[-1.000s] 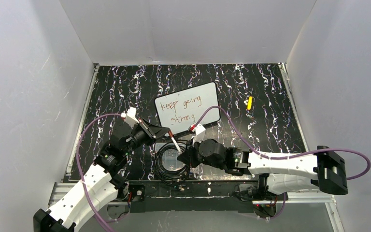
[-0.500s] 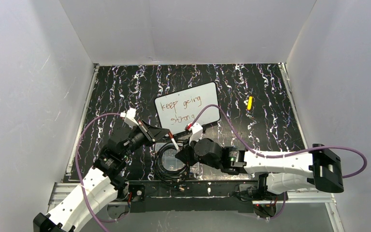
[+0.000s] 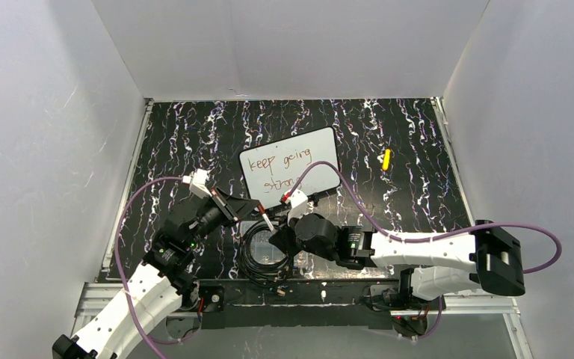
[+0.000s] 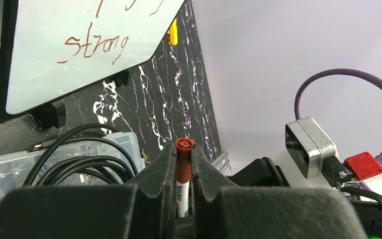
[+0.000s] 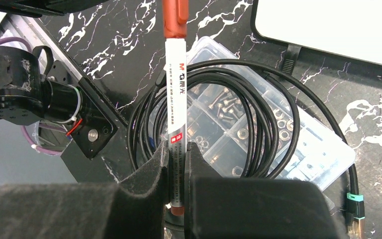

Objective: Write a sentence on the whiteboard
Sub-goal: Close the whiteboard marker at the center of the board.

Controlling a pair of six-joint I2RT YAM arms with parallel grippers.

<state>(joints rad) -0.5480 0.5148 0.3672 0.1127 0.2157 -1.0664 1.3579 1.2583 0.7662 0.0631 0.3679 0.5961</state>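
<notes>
Two grips on one marker [image 5: 176,99]: my left pincer [image 4: 183,148] clamps its red cap, right pincer [image 5: 177,155] its white barrel. The whiteboard [image 3: 327,146], bearing the sentence [image 3: 284,160], stands mid black-marbled worktop [image 3: 187,142], white walls [image 3: 291,45] around.

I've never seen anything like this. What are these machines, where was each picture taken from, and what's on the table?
These are two white robot arms, the left arm and the right arm, each ending in a two-finger gripper. The wide picture comes from a fixed camera above and behind them; the other two from cameras on the wrists, looking along each arm's own fingers. On the black marbled table are a small white whiteboard with a thin black rim, carrying the reddish-brown handwritten sentence "keep going strong", a clear plastic box of screws under a coiled black cable, and a small yellow object. The left gripper and the right gripper are both shut on one white marker with reddish-brown ends.
</notes>
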